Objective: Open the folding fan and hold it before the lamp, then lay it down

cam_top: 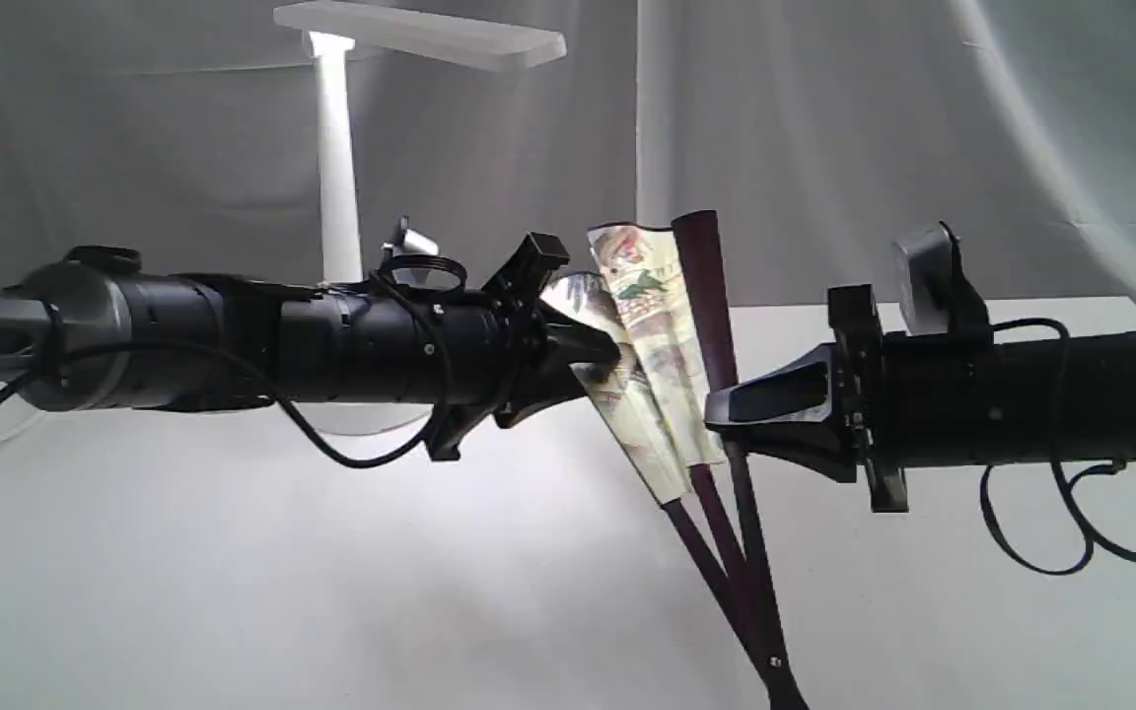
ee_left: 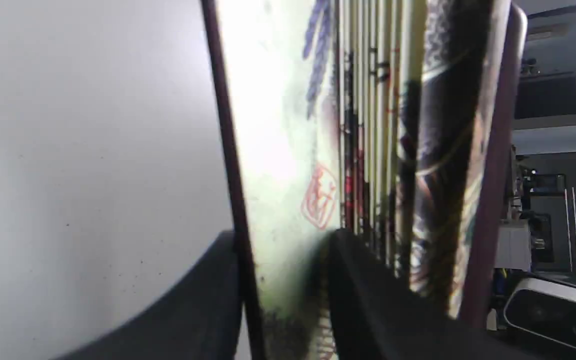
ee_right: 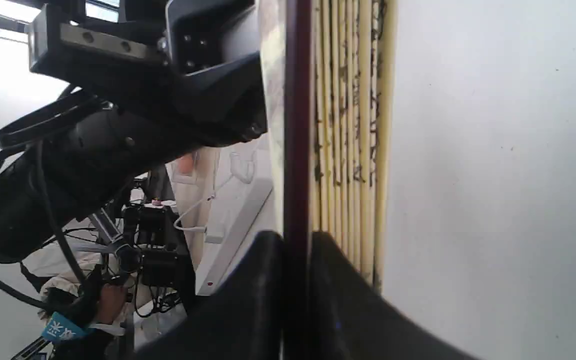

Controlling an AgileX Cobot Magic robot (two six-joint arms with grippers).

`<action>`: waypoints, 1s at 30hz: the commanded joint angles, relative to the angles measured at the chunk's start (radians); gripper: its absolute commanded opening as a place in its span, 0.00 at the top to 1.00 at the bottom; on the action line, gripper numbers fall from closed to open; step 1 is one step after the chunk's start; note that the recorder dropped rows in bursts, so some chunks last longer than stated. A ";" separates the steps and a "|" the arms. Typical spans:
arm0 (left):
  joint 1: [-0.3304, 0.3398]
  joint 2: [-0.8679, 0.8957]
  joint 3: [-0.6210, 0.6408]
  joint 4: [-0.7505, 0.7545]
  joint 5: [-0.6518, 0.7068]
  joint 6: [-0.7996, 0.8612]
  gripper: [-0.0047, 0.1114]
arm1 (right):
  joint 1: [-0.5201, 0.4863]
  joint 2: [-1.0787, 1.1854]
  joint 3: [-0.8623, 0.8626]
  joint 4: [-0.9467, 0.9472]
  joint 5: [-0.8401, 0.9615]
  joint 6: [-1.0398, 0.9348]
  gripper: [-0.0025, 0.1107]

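The folding fan is held upright above the table, only partly spread, with its maroon ribs meeting at a pivot low down. My left gripper is partly open around the fan's left edge. The left wrist view shows the painted paper with a red seal between that gripper's parted fingers. My right gripper is shut on the right maroon guard, which runs between its fingers. The white lamp stands behind the left arm, its bar head lit and its base mostly hidden.
A white table lies under both arms, with a grey cloth backdrop behind. Black cables hang below the right arm and loop under the left one. Lab equipment sits beyond the table in the right wrist view.
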 commanded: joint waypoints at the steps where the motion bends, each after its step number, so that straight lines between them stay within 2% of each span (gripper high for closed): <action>1: 0.003 0.010 -0.008 -0.003 0.020 -0.009 0.71 | -0.004 -0.014 0.002 0.001 0.015 -0.014 0.98; 4: 0.003 0.012 -0.008 -0.003 0.020 -0.009 0.76 | -0.004 -0.014 0.002 0.001 0.015 -0.014 0.98; 5: 0.003 0.012 -0.008 -0.003 0.020 -0.009 0.81 | -0.004 -0.014 0.002 -0.003 0.015 -0.014 0.98; 7: 0.003 0.012 -0.008 -0.003 0.043 -0.009 0.96 | -0.004 -0.014 0.002 -0.011 0.015 -0.014 0.98; 16: 0.004 0.010 -0.008 -0.003 0.113 -0.004 0.96 | -0.004 -0.014 0.002 -0.036 0.015 -0.014 0.95; 24: 0.051 0.006 -0.008 -0.003 0.232 -0.006 0.96 | -0.004 -0.014 0.002 -0.012 0.015 -0.014 0.64; 30: 0.063 0.006 -0.008 -0.003 0.275 -0.006 0.96 | -0.010 -0.014 -0.011 -0.007 0.015 -0.014 0.49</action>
